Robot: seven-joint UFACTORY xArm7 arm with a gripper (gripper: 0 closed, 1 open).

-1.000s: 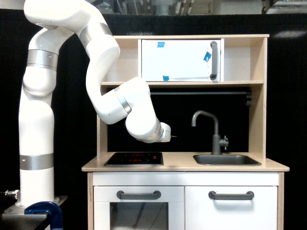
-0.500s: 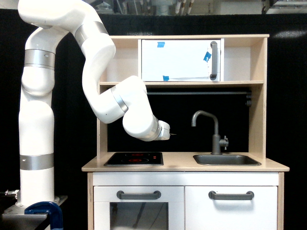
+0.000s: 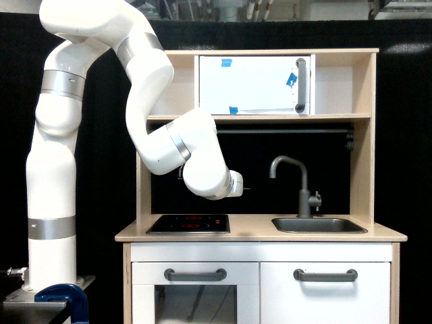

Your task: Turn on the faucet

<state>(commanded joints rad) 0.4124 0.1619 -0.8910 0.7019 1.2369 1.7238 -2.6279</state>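
While the arm bends above the hob, short of the faucet, its jaws' state cannot be told.

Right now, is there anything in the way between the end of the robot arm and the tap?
Nothing visible. The arm's tip hangs above the worktop, left of the tap in the exterior view, with only open space between them.
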